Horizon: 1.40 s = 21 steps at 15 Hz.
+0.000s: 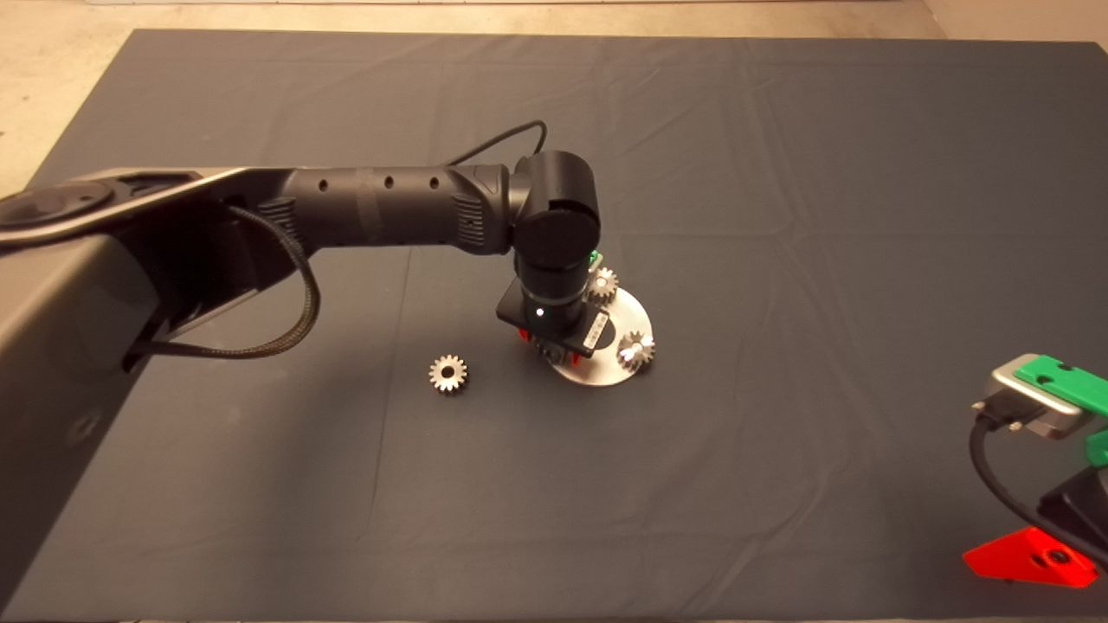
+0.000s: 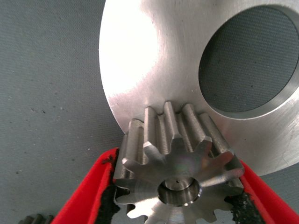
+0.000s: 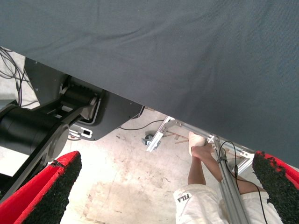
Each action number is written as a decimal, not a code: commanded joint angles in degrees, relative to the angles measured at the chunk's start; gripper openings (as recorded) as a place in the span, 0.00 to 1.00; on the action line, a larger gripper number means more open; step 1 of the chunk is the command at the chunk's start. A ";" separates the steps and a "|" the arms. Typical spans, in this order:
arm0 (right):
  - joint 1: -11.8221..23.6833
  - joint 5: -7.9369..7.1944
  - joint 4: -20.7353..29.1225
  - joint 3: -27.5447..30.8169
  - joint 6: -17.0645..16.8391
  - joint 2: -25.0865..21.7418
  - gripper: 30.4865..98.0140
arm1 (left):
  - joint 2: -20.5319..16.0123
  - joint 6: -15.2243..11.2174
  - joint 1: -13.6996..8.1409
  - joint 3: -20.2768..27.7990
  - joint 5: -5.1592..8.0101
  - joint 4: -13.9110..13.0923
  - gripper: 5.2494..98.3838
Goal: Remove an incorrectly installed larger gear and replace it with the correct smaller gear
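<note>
A round silver plate (image 1: 625, 322) with a large centre hole lies mid-mat. My left gripper (image 1: 547, 346) stands straight down over the plate's near-left rim. In the left wrist view it (image 2: 180, 191) is shut on the smaller gear (image 2: 177, 154), one red finger (image 2: 93, 196) at each flank. That gear sits on the plate (image 2: 154, 60) with a pin showing in its bore. Two more gears (image 1: 603, 284) (image 1: 636, 349) stand on the plate. The larger gear (image 1: 447, 374) lies flat on the mat, left of the plate. My right gripper (image 3: 166, 172) waits open at the lower right edge.
The left arm (image 1: 381, 212) stretches across the mat from the left, with a cable looping under it. In the right wrist view the mat's edge, the robot base, an aluminium frame and a person's leg (image 3: 203, 163) show beyond the table.
</note>
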 commanded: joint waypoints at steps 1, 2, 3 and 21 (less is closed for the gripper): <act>0.98 -3.14 1.95 0.35 -0.08 -0.35 0.98 | 0.20 0.51 -1.09 -2.01 6.17 -0.55 0.50; 0.98 -3.14 1.95 0.31 -0.17 -0.35 0.98 | 0.20 0.81 -1.09 -2.39 6.17 -0.55 0.49; 0.98 -3.05 1.95 0.27 -0.09 -0.26 0.98 | 0.20 1.13 -1.09 -2.39 6.17 -0.55 0.49; 0.98 -3.14 1.95 0.27 -0.08 -0.35 0.98 | -0.06 0.95 -5.23 0.86 6.74 -1.87 0.43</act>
